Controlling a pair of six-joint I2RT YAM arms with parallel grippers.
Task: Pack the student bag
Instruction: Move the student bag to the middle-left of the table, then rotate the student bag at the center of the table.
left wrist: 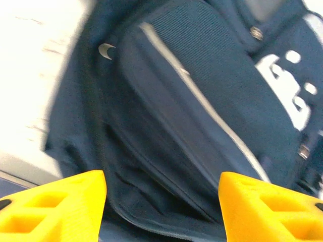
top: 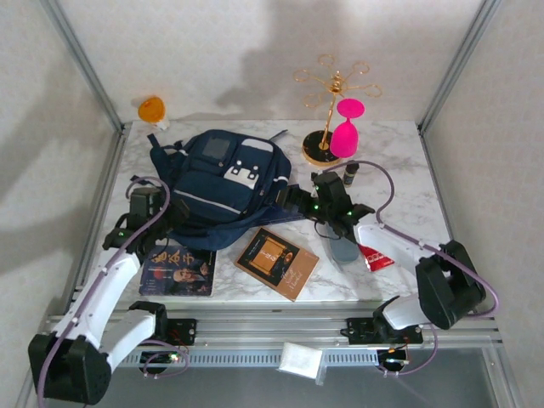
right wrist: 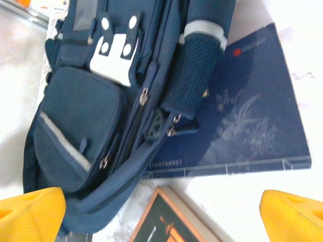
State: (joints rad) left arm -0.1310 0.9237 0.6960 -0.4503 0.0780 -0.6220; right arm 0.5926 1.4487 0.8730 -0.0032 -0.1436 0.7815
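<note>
On the counter [top: 399, 161]: the student bag [top: 221, 183] lies flat, left of centre and toward the far side, front pocket and white patch facing up.
Bag detail: navy fabric with a pale grey stripe across the front pocket and dark straps trailing at the far-left corner.
Left tool [left wrist: 161, 206]: the jaws stand apart and hold nothing. The yellow fingers [left wrist: 55, 206] frame the bag's lower seam, and the fabric lies beyond them, not clamped. From above, the tool sits at the bag's near-left side.
Right tool [right wrist: 161, 222]: it is spread as wide as it goes and empty. It is at the bag's right side and points toward the bag.
Blue book [right wrist: 252, 121]: a dark cover with a faint line drawing, lying flat and partly under the bag's right edge.
Brown book [top: 276, 262]: it lies flat and turned at an angle on the near counter between the two arms, just beside the bag's near edge.
Picture book [top: 178, 270]: it has a blue cover with figures and lies near left, beside the left forearm. Whether it touches the bag cannot be told.
Under the right arm: a grey flat item [top: 344, 248] with a red packet [top: 376, 257] just beside it, both partly covered.
Far right of the bag: a gold stand [top: 327, 102] with a pink glass [top: 347, 132] at its base and a small dark bottle [top: 349, 172] just in front.
Beyond the far-left corner: an orange object [top: 151, 109].
</note>
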